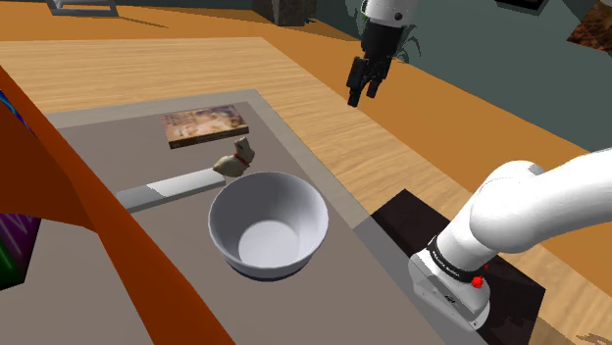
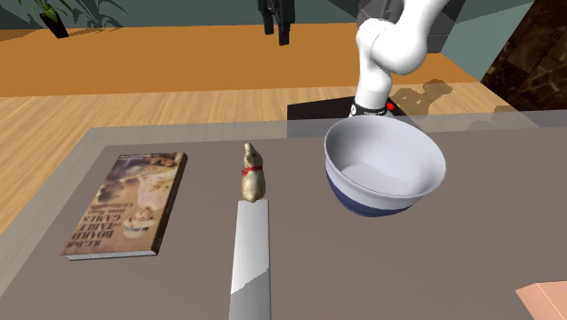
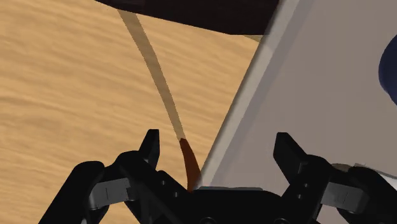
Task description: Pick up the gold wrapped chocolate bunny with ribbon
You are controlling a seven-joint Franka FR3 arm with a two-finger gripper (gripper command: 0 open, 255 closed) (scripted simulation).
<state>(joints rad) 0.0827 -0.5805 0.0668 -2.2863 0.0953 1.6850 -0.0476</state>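
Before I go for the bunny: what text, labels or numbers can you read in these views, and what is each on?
"BOARD GAMES": large sideways letters on the cover of the book, as best I can read them.
Smaller lines on that cover: too blurred to read.
White lettering on the arm's black band: too small to read.
On the bunny and the bowl: no text.

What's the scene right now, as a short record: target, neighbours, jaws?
target: bunny, gold with red ribbon, upright on the grey table
neighbours: a long bar ends at its base; book to one side, bowl to the other
jaws: open, empty, high over the table's edge and the wood floor, well apart from the bunny
grasp: not yet begun
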